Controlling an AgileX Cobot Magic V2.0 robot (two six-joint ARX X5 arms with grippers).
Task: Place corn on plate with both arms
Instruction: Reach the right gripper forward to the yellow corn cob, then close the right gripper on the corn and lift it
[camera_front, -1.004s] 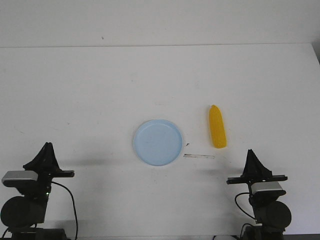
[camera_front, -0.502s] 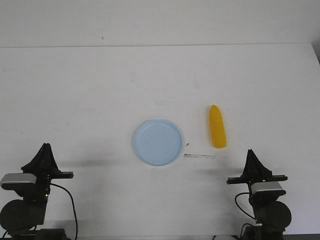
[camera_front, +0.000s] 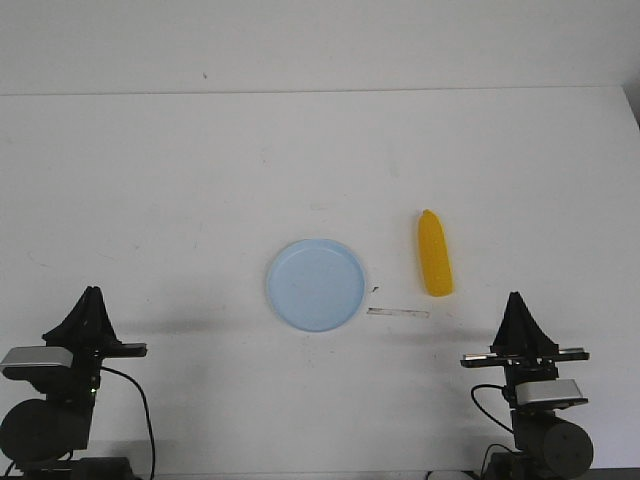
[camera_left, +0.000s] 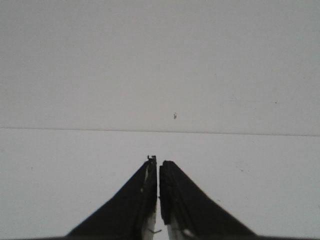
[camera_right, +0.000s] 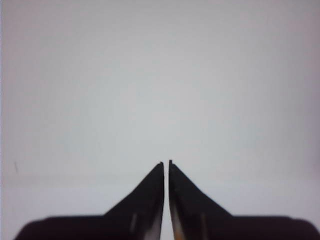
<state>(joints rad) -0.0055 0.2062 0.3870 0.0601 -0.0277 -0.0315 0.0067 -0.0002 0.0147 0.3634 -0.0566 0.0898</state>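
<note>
The yellow corn lies on the white table, right of the pale blue plate, a small gap between them. My left gripper is shut and empty at the near left, far from both. My right gripper is shut and empty at the near right, a short way in front of the corn. The left wrist view shows the shut left gripper over bare table. The right wrist view shows the shut right gripper against plain white. Corn and plate are out of both wrist views.
A thin pale strip lies on the table just in front of the corn, between plate and right gripper. The table's far edge meets a white wall.
The right arm has shifted a little to the right and up. The left arm drew back slightly one second ago and has held still since. Corn and plate have not moved.
</note>
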